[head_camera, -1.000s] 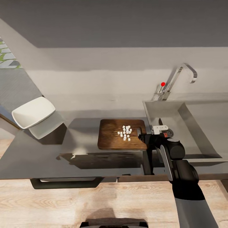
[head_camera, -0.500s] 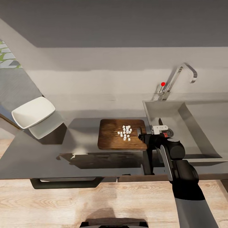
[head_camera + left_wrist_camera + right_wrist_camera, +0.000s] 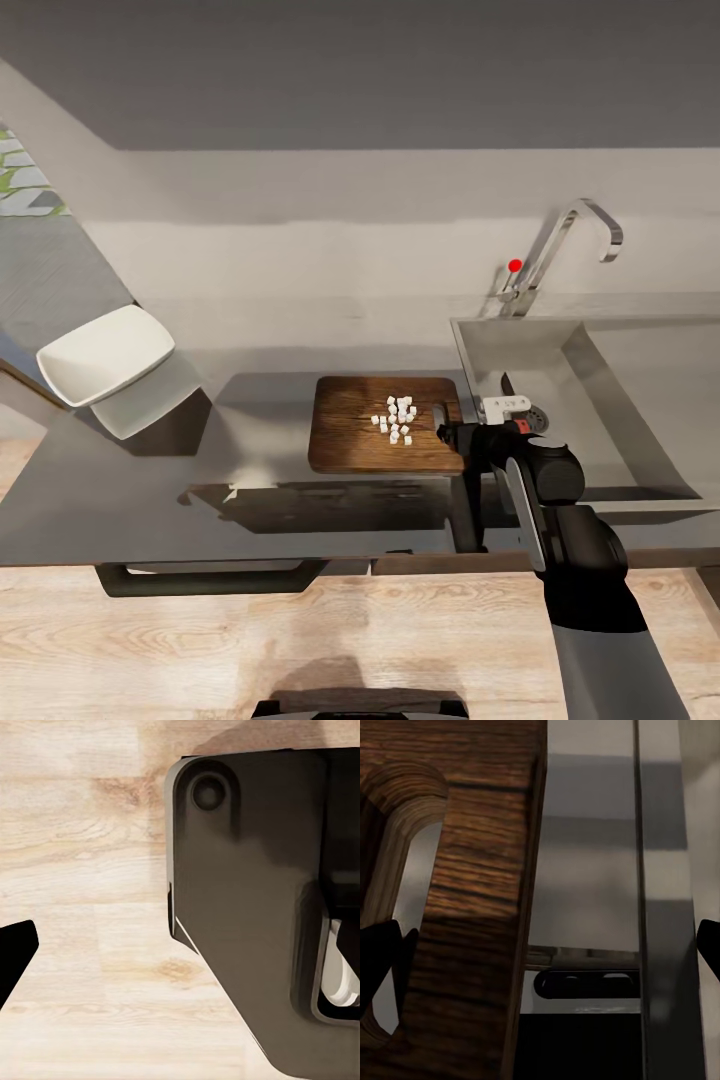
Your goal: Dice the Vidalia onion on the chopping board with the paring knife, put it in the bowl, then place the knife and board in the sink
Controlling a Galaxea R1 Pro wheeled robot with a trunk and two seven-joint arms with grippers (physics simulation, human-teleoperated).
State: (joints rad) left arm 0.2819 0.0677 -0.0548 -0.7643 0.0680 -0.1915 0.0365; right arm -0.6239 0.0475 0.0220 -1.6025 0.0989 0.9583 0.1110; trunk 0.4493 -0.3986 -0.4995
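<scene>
The dark brown chopping board (image 3: 360, 430) lies on the grey countertop (image 3: 150, 480) with a small heap of white diced onion (image 3: 397, 418) on its right half. My right gripper (image 3: 447, 436) is at the board's right end, by the oval hole, and it is open. In the right wrist view the board's holed end (image 3: 472, 892) sits between the wide-apart fingertips (image 3: 376, 958) of the right gripper (image 3: 540, 960). Just behind my right wrist, inside the sink (image 3: 610, 400), a thin dark blade and a bit of red of the paring knife (image 3: 508, 384) show. The white bowl (image 3: 105, 352) stands far left. My left gripper (image 3: 180, 960) hangs open over the floor.
The curved chrome tap (image 3: 575, 235) and its red-tipped lever (image 3: 515, 266) rise behind the sink. A dark cabinet handle (image 3: 210, 578) runs under the counter's front edge. The left wrist view has wooden floor (image 3: 82, 870) and my dark base (image 3: 255, 892).
</scene>
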